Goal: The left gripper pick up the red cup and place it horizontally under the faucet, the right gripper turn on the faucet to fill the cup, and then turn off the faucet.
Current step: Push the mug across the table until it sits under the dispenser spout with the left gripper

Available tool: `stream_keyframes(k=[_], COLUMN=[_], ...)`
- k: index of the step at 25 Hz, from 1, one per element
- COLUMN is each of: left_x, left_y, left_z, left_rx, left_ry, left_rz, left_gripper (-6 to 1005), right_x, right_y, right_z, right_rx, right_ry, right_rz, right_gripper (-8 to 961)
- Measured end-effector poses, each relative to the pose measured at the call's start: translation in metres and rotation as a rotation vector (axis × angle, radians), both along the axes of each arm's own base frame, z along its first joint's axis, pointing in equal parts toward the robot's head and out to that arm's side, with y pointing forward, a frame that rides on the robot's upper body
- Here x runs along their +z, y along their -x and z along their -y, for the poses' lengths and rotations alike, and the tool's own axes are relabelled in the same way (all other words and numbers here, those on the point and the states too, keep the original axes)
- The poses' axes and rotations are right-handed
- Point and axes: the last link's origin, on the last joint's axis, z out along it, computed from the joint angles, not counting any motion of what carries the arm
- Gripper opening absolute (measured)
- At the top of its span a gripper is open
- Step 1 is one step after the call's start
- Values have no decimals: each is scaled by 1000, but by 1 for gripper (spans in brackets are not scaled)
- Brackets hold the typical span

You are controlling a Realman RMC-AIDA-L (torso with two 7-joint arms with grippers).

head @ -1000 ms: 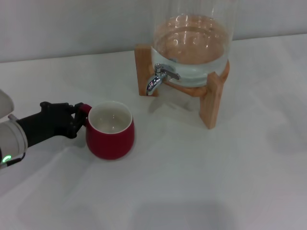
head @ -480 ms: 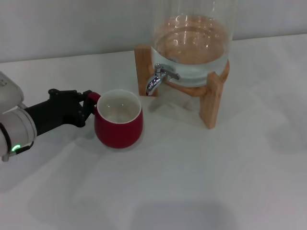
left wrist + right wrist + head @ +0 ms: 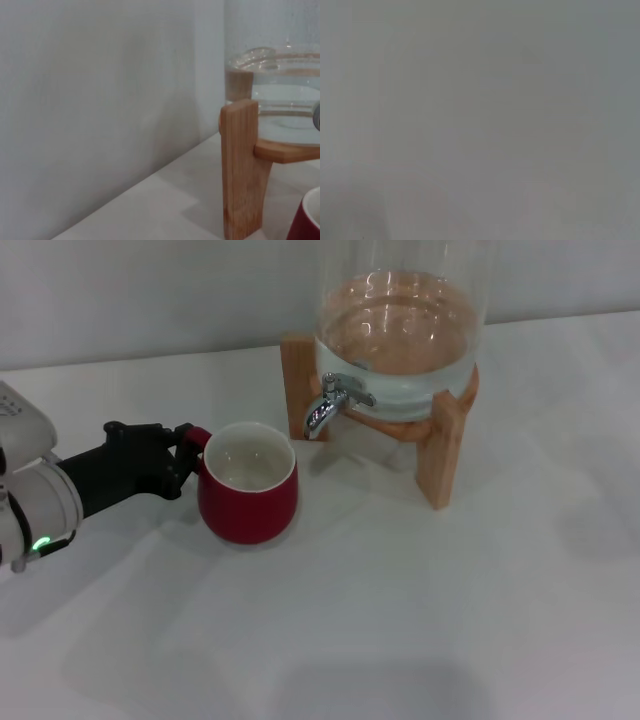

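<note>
The red cup (image 3: 248, 502) is upright with its white inside showing, left of and a little nearer than the faucet (image 3: 330, 405). My left gripper (image 3: 185, 452) is shut on the cup's small red handle, its black claw reaching in from the left. The chrome faucet points down from the glass dispenser (image 3: 400, 325) on its wooden stand (image 3: 440, 455). The cup's rim is left of the spout, not under it. In the left wrist view a corner of the cup (image 3: 306, 220) shows beside the stand's leg (image 3: 242, 165). The right gripper is out of view.
The white table (image 3: 420, 620) spreads in front and to the right of the stand. A grey wall (image 3: 150, 290) runs behind the table. The right wrist view shows only a plain grey surface.
My left gripper has carried the cup to the right and away from me, toward the faucet. In the last half second it barely moved.
</note>
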Motion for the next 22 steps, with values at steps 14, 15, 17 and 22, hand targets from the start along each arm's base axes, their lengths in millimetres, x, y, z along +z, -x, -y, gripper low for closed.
stream_keyframes(k=[14, 15, 17, 22], left_x=[-11, -12, -14, -14], left_y=[-6, -7, -8, -12], left_z=[-9, -10, -11, -12], left_rx=[-11, -10, -10, -11], left_ry=[-7, -2, 2, 11], left_rz=[-2, -3, -3, 10], left_gripper=[137, 137, 137, 137], right_x=[0, 0, 0, 0], right_y=[2, 2, 2, 2], right_z=[-2, -2, -2, -3], right_rx=[6, 6, 6, 4], right_ry=[1, 0, 0, -1], right_rz=[0, 0, 0, -1], right_gripper=[722, 722, 722, 722])
